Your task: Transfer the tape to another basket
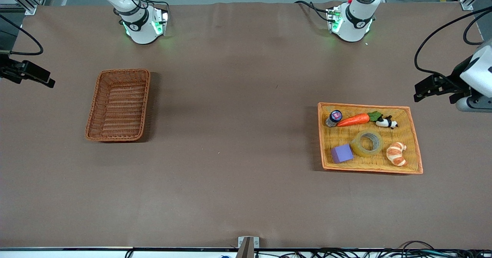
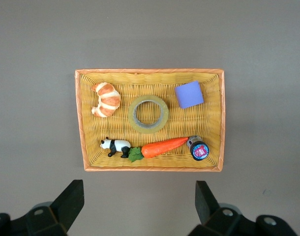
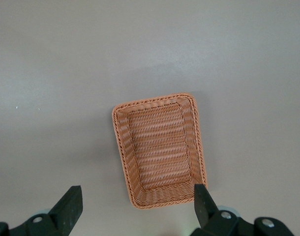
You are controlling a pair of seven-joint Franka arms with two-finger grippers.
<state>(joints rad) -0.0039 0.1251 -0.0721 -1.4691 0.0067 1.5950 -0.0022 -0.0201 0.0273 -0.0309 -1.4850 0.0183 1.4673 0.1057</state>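
The desk (image 1: pixel 238 154) carries two containers well apart: a yellow tray (image 1: pixel 415 150) at the left arm's end and the empty basket (image 1: pixel 118 105) at the right arm's end, so the move likely needs a hand-over or a long reach. The tape (image 1: pixel 367 143) lies flat in the tray between a purple block (image 1: pixel 341 153) and a croissant (image 1: pixel 396 153), with a carrot (image 1: pixel 353 120) just beside it. Both pincers hang released and empty, the left pincer (image 2: pixel 139 201) high by the tray and the right pincer (image 3: pixel 135 205) high by the basket, only the left one already moving.

Yellowish tape (image 1: pixel 367 143) lies flat in the orange tray (image 1: pixel 414 142); reddish-brown basket (image 1: pixel 119 105) sits well apart.
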